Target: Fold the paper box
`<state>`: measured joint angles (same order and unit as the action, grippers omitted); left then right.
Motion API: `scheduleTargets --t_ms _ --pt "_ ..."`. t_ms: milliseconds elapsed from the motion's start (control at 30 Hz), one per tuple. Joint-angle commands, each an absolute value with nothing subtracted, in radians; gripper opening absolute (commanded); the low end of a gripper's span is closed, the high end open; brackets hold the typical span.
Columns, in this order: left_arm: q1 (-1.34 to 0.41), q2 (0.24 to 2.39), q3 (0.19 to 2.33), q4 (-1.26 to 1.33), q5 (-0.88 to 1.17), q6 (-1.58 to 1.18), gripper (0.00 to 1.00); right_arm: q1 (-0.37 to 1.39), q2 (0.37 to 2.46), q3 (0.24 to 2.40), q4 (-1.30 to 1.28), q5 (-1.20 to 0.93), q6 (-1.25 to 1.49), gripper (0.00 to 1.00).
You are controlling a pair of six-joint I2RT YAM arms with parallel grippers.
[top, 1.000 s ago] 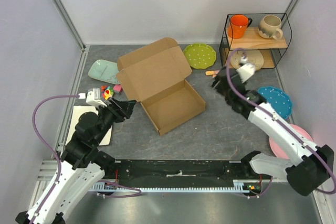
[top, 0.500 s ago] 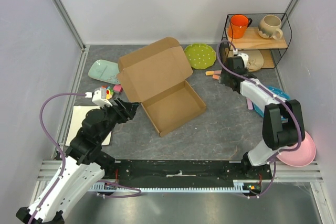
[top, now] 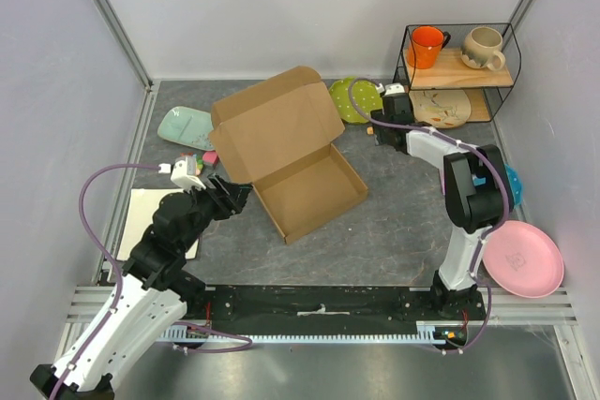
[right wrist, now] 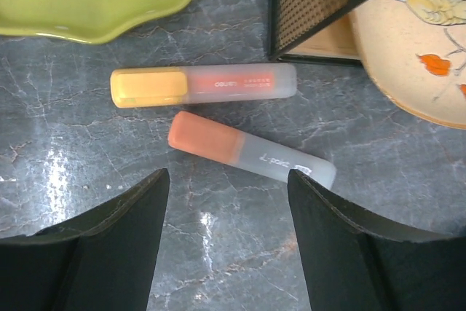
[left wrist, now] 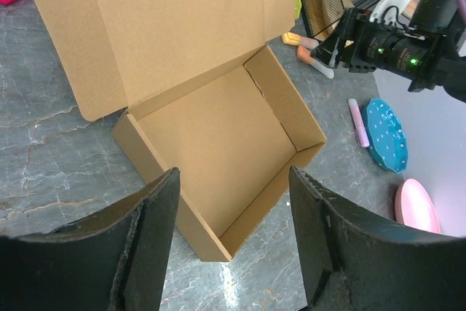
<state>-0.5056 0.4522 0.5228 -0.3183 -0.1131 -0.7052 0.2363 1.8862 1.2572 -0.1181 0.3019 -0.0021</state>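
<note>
The paper box (top: 291, 161) is brown cardboard in the middle of the table. Its lid stands open toward the back left and its shallow tray faces up, empty. It fills the left wrist view (left wrist: 218, 129). My left gripper (top: 236, 196) is open and empty, just left of the box's near-left corner; in its own view (left wrist: 233, 176) the jaws frame that corner from above. My right gripper (top: 377, 128) is open and empty at the back, right of the box and apart from it. In its own view (right wrist: 227, 180) it hovers over bare table near two highlighters.
An orange-capped highlighter (right wrist: 247, 152) and a yellow-capped one (right wrist: 204, 85) lie by a green plate (top: 358, 98). A wire shelf (top: 457, 72) with mugs stands back right. A teal plate (top: 506, 180) and pink plate (top: 522, 258) lie right. A white board (top: 155, 217) lies left.
My right arm has come down at the back, ending by the green plate and the highlighters. My left gripper has crept slightly closer to the box. The box has not moved.
</note>
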Motion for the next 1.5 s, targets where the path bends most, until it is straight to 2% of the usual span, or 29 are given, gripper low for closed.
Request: scheduleTargets --t_ms 0,300,633,833,1067,1233,1333,1467 --pt "-0.502 0.456 0.515 -0.275 -0.095 -0.672 0.68 0.248 1.911 1.221 0.036 0.360 -0.008 0.73" --pt "-0.502 0.469 0.509 -0.272 -0.095 -0.678 0.68 0.253 2.034 1.308 0.031 0.417 0.006 0.75" --pt "-0.502 0.485 0.503 -0.264 -0.089 -0.680 0.68 0.270 2.120 1.425 -0.181 0.393 -0.003 0.72" --pt "-0.502 0.465 0.500 -0.264 -0.080 -0.680 0.68 0.275 2.082 1.370 -0.250 0.385 0.075 0.69" --pt "-0.502 0.428 0.492 -0.279 -0.067 -0.687 0.68 0.276 2.036 1.307 -0.290 0.281 0.164 0.64" --pt "-0.502 0.393 0.483 -0.293 -0.069 -0.690 0.68 0.259 1.887 1.180 -0.170 0.308 0.264 0.69" --pt "-0.502 0.387 0.477 -0.290 -0.064 -0.696 0.68 0.253 1.920 1.221 -0.228 0.278 0.246 0.71" --pt "-0.502 0.384 0.479 -0.301 -0.057 -0.701 0.68 0.253 1.988 1.263 -0.313 0.203 0.245 0.69"
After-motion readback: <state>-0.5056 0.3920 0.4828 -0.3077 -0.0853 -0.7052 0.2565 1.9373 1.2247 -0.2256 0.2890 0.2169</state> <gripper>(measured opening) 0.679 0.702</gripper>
